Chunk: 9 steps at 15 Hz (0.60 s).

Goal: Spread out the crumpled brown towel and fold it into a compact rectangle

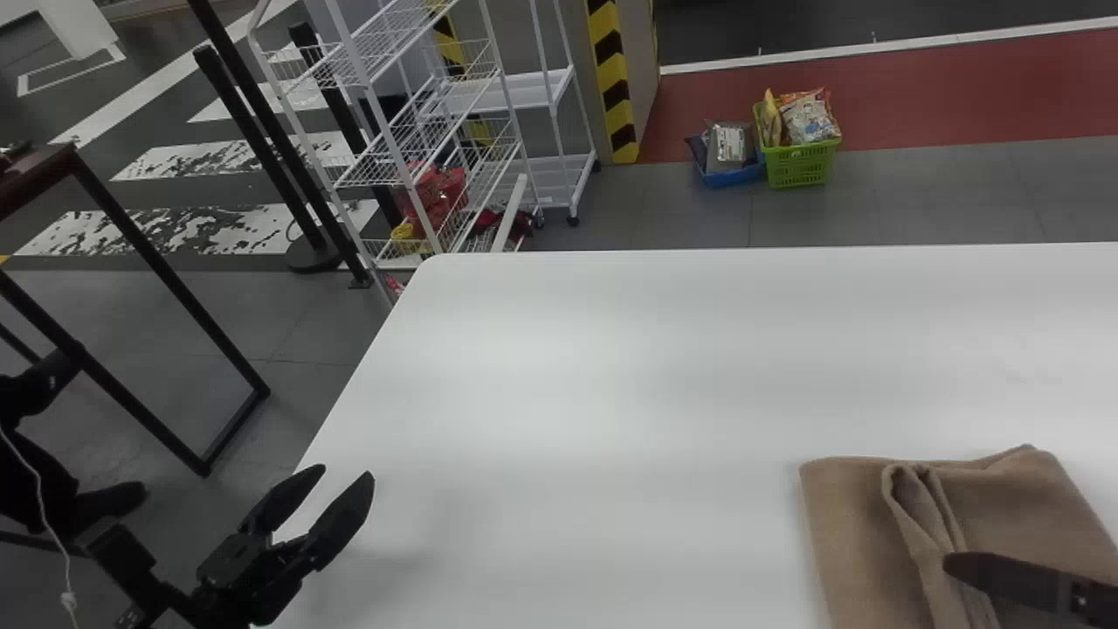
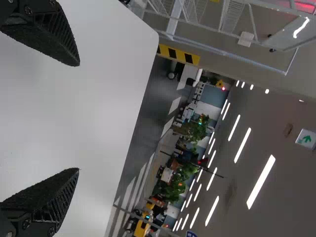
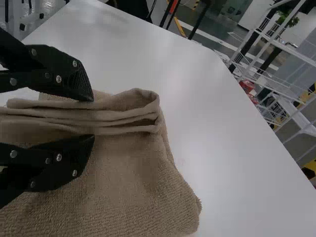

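1. One brown towel [image 1: 843, 524], on the right of the white table [image 1: 611, 367], laid mostly flat and partly folded, a raised fold [image 1: 926, 515] along its top.
2. One right gripper [image 3: 94, 118], at the towel: jaws apart, the raised fold between them; whether they press on it, I cannot tell.
3. One left gripper [image 1: 348, 473], by the table's left side: jaws apart, holding nothing.
4. Risks, as judged from here: closing on the crest alone would draw up the outer ply and leave inner layers behind; closing too low could pinch the panel beneath—and drag the whole towel. A pull by one arm may also skew the edges.
5. Bearing: the raised fold's long axis runs away from the robot, its far end leaning slightly left. The towel's own long axis—cannot be told, the near part being cut off.
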Tool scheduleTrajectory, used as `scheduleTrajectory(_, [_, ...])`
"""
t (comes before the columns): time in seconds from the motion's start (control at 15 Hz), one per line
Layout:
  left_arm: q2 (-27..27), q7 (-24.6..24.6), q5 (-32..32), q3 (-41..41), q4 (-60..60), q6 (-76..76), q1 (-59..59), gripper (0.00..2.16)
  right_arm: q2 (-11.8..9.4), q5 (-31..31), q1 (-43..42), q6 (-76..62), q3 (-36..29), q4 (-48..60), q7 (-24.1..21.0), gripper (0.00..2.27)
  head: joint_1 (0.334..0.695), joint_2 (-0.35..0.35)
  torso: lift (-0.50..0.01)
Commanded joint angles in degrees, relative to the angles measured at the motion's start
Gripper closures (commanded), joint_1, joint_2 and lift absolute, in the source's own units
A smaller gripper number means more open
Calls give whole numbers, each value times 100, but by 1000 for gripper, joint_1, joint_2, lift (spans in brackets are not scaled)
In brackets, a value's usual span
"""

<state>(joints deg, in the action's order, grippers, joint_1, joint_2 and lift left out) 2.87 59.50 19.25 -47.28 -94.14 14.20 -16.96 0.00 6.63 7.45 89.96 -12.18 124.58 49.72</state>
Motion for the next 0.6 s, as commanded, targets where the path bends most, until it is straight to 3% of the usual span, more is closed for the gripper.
scheduleTrajectory(0.0, [3, 1, -1, 0, 10, 0, 0, 43, 5, 207, 55, 12, -92, -21, 3, 49, 695, 350, -127])
scheduleTrajectory(0.33, [3, 9, -1, 0, 27, 0, 0, 43, 5, 761, 213, 12, -329, 49, -15, 161, 695, 350, -127])
scheduleTrajectory(0.47, [3, 18, -1, 0, 27, 0, 0, 43, 5, 779, 284, 12, -329, 102, -15, 491, 695, 350, -127])
scheduleTrajectory(0.53, [3, 18, -1, 0, 18, 0, 0, 43, 5, 787, 319, 12, -338, 172, -15, 772, 695, 350, -127])
